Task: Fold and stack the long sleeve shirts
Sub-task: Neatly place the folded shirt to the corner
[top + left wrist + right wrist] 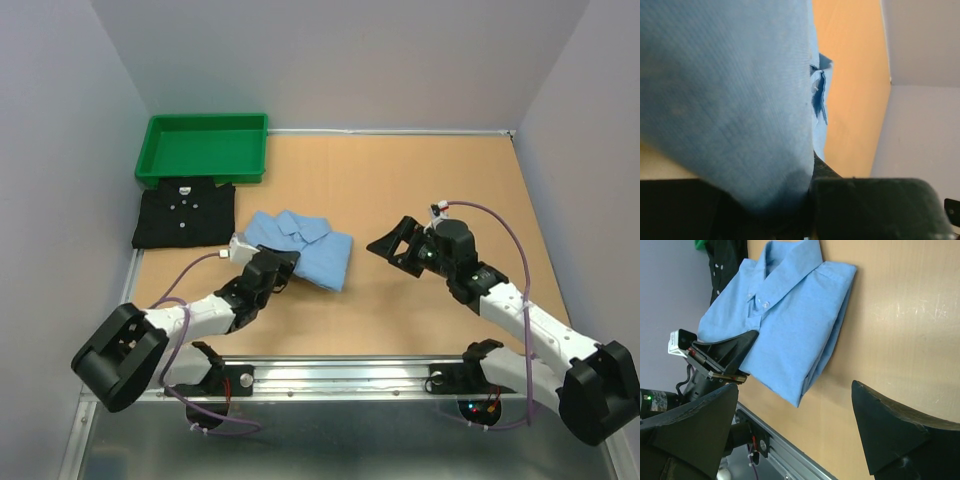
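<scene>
Cloth: light blue collared woven shirt [300, 248], counter centre, fine weave, matt, softly creased; black collared shirt [185, 215], ten o'clock, matt, with small smooth white buttons.
Plastic: green rectangular tray [205, 150], eleven o'clock, smooth, slight sheen.
Board: tan counter [430, 190], matt, faintly scuffed.
Metal: grey rail [340, 372], six o'clock, brushed, dull shine.

Blurred light blue collared cloth shirt [730, 100] covers left half of left wrist view, between jaws of my left gripper [283, 266]; black white-buttoned shirt [726, 262], far left, cropped in right wrist view.
</scene>
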You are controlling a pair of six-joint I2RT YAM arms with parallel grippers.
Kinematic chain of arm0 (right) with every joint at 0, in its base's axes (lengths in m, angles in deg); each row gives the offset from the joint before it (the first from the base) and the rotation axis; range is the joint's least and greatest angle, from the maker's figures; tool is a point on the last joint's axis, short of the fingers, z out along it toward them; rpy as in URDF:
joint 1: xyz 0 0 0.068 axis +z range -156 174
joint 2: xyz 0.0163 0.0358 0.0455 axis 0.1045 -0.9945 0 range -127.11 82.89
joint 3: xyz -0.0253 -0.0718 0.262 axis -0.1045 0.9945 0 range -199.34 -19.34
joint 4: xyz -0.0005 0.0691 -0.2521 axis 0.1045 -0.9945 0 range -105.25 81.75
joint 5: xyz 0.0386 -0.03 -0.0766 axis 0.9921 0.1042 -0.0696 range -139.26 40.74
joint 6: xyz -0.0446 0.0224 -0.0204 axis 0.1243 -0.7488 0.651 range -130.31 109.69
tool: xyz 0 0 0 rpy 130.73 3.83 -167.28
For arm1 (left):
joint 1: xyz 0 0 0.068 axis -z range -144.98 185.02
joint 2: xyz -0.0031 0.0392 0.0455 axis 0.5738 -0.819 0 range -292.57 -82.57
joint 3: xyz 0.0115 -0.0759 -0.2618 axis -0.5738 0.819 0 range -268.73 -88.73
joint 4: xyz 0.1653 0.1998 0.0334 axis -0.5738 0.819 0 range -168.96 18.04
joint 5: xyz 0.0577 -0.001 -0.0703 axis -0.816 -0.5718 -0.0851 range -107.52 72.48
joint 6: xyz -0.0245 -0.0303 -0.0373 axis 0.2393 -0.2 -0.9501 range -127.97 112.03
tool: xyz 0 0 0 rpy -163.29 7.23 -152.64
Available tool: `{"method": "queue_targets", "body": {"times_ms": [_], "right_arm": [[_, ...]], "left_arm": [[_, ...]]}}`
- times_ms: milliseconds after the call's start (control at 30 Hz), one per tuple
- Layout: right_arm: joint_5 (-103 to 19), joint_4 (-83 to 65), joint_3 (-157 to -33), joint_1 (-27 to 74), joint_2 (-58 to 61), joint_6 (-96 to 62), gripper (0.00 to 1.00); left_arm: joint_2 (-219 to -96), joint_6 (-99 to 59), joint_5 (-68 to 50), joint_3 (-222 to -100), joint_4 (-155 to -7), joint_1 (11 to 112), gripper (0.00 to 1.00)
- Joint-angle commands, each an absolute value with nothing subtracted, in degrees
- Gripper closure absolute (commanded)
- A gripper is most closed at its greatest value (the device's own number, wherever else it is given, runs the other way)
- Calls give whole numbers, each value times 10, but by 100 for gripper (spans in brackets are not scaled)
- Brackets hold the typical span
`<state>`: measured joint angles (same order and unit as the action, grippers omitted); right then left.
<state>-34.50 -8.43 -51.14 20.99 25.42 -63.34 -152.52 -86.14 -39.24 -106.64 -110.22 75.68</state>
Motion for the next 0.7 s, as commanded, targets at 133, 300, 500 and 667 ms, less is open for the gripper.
{"method": "queue_targets", "body": {"times_ms": [133,300,500,667], "right_arm": [[-354,-81,-511,207,282,-620,1],[-348,-82,-513,207,287,-617,1],[-341,-100,-523,207,295,-610,1],[-337,-105,-527,207,297,-607,1]], "left_arm": [[-1439,-757,-403,-1135,-950,694,100],[-1420,-755,-352,-1180,-922,622,100],[-1410,-745,-356,-1274,-872,584,100],[-1418,-727,-342,-1349,-842,516,100]]}}
